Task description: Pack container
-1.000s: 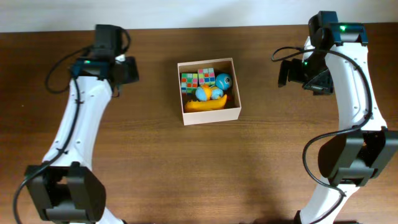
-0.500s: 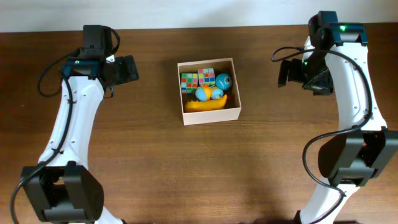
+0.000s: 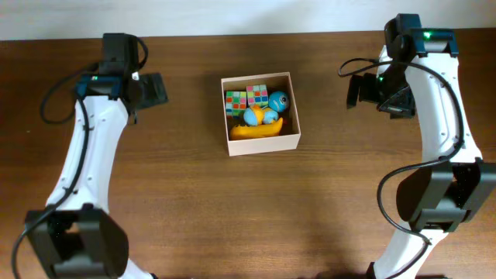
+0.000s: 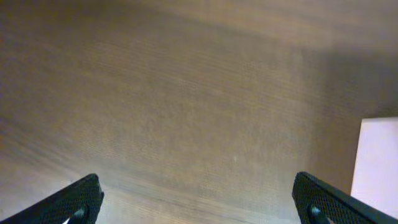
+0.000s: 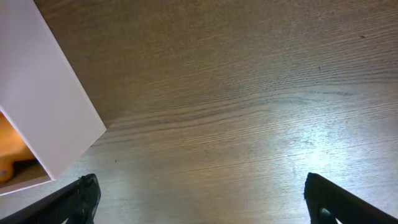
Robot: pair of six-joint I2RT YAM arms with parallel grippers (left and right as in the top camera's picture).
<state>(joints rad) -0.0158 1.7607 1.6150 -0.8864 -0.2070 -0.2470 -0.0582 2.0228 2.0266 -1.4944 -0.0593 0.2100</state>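
Note:
The container (image 3: 263,145), a small cream-walled box, stands at the table's centre back. Inside it lie two multicoloured cubes (image 3: 246,98), two blue balls (image 3: 278,100) and a yellow-orange toy (image 3: 260,130). My left gripper (image 3: 155,89) hovers left of the box, open and empty. In the left wrist view its fingertips (image 4: 81,199) stand wide over bare wood, with a box wall (image 4: 376,168) at the right edge. My right gripper (image 3: 358,91) hangs right of the box, open and empty. The right wrist view shows the box wall (image 5: 50,99) and a bit of orange toy (image 5: 9,149).
The brown wooden table (image 3: 248,209) stretches around the box on all sides. A pale wall strip (image 3: 248,15) runs along the table's far edge. Both arm bases stand at the near corners.
My left arm has drawn back to the left, away from the box, and its jaws have spread wider. The right arm and the toys in the box have not moved.

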